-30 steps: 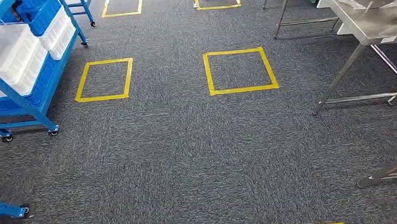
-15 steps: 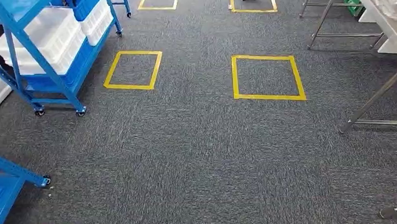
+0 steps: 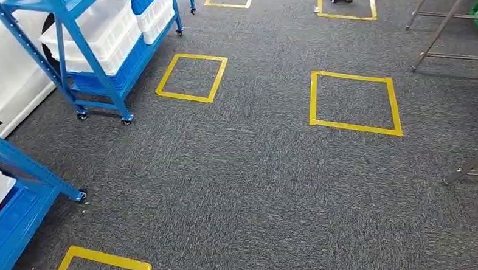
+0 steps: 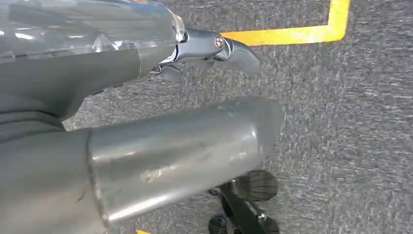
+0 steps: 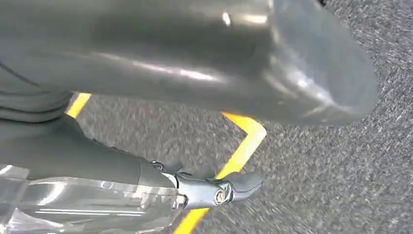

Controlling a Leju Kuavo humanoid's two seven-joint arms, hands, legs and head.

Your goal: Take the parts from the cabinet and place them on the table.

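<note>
Head view puts the blue rack [image 3: 93,62] of white bins [image 3: 95,35] ahead to the robot's left, well apart from both arms. Left robot hand [image 4: 160,141] and right robot hand [image 5: 204,53] hang over carpet [image 3: 251,189]; both are open.

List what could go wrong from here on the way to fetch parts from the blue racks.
1. The near blue rack sits close on the robot's left, with its wheel jutting onto the carpet; a foot might clip it.
2. The far blue rack stands on wheels, so it may roll if pushed while pulling at the white bins.
3. A slanted table leg lies low on the right, a likely trip point.
</note>
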